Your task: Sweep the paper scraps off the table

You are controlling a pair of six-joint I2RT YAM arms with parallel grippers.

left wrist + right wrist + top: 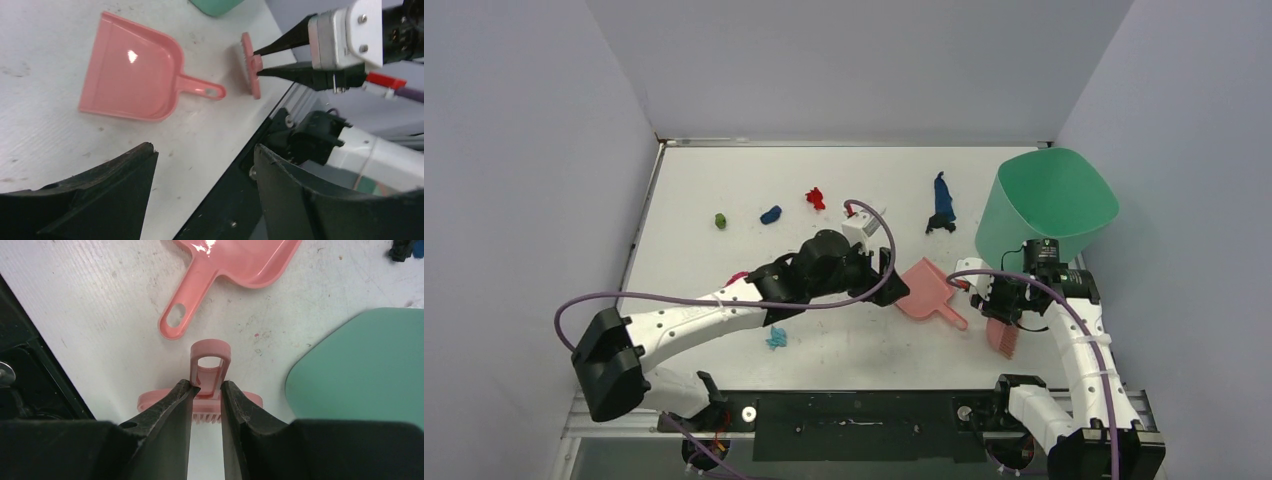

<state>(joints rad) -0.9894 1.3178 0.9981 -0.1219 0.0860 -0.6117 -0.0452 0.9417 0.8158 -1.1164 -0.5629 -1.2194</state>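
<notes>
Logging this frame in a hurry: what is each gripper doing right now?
Left gripper: open, holding nothing.
Right gripper: closed on the handle of the pink brush.

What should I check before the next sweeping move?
1. Right gripper shut on brush handle: ok.
2. Left gripper holding dustpan: not ok, it is open and short of the dustpan.
3. Dustpan lying flat on table, handle free: ok.
4. Paper scraps gathered together: not ok, they are scattered.
5. More scraps hidden under left arm: cannot tell.
</notes>
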